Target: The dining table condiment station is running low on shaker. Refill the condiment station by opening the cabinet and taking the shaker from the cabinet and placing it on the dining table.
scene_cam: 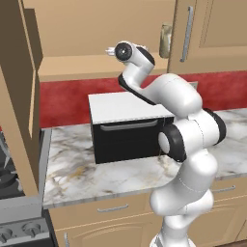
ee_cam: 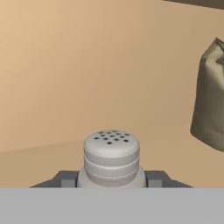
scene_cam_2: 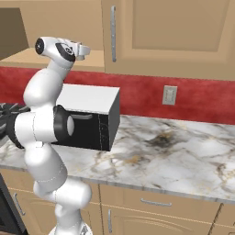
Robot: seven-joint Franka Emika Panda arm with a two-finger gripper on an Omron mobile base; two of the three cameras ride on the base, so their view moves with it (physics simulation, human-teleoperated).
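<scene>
The gripper (ee_cam: 112, 180) is closing narrowly on the shaker (ee_cam: 111, 157), low in the middle of the hand view, inside the open cabinet (scene_cam: 96, 29). A brown bag (ee_cam: 211, 96) is sitting at right. Pulling out carelessly, the shaker is risking slipping or knocking the bag.

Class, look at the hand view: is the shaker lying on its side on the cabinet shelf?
No. The shaker stands upright, its perforated cap facing up, between the gripper fingertips.

A black-and-white oven (scene_cam: 128, 130) sits on the marble counter (scene_cam_2: 174, 151), with a greenish-brown bag (ee_cam: 210, 100) on the shelf above.
</scene>
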